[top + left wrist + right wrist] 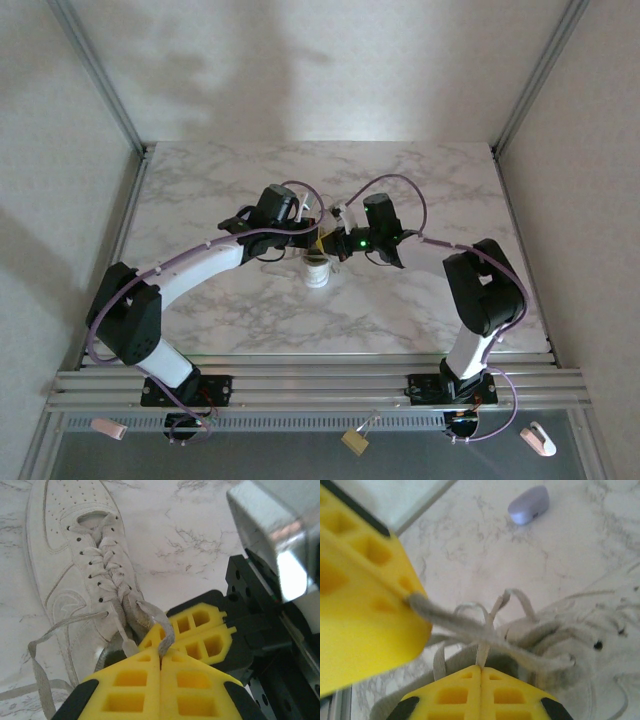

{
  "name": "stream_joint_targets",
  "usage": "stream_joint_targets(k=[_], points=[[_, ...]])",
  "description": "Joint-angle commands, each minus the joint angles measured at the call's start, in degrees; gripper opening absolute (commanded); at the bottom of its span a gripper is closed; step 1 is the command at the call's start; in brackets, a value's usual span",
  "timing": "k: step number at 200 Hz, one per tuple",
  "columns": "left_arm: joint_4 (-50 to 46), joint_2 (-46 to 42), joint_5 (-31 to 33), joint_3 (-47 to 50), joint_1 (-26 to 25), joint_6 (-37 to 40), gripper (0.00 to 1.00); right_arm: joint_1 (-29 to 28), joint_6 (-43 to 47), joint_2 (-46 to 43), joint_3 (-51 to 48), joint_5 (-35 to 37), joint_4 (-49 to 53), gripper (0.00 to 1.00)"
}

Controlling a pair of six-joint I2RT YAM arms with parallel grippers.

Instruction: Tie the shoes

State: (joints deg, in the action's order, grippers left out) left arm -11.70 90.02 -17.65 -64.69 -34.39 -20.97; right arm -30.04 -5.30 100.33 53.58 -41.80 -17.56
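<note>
While the white sneaker [75,555] lies flat on the marble tabletop [200,190], close to its middle, both of my pincers crowd in over its opening. In the left wrist view the toe points away toward the top of the picture, and the white laces [107,575] run down the tongue to the collar, where they come loose. One flat strand climbs from the collar straight into the left pincer [161,655], whose yellow fingers are pressed together on it, nipping the lace at their tips. Another loose end trails off over the tabletop on the sneaker's far side from that pincer.

Through the right wrist camera I see the right pincer [480,669] pressed together too, pinching a thin upright strand just above the sneaker's dark opening. A thicker stretch of lace runs taut from the other pincer's yellow finger across to the shoe. The two pincers sit almost touching, tip to tip.

From above, the left arm [190,275] sweeps up from its base in a long curve toward the centre, and the right arm [485,290] folds sharply at the elbow, reaching inward. A small rounded purple object [529,504] rests on the tabletop, well apart from the shoe.
</note>
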Motion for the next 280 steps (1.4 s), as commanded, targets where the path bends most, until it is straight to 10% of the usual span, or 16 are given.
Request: stream_joint_targets(k=[1, 121, 280], points=[[0.9, -1.5, -1.5, 0.7, 0.2, 0.1, 0.02, -0.5, -4.1, 1.4, -0.3, 0.1, -9.6, 0.00], [3.3, -7.7, 0.1, 2.9, 0.6, -0.3, 0.48, -1.7, -10.0, 3.8, -6.2, 4.7, -29.2, 0.00], [11.7, 0.7, -0.1, 1.0, 4.7, -8.8, 0.49, -2.2, -9.2, 2.9, -7.6, 4.4, -30.2, 0.00]])
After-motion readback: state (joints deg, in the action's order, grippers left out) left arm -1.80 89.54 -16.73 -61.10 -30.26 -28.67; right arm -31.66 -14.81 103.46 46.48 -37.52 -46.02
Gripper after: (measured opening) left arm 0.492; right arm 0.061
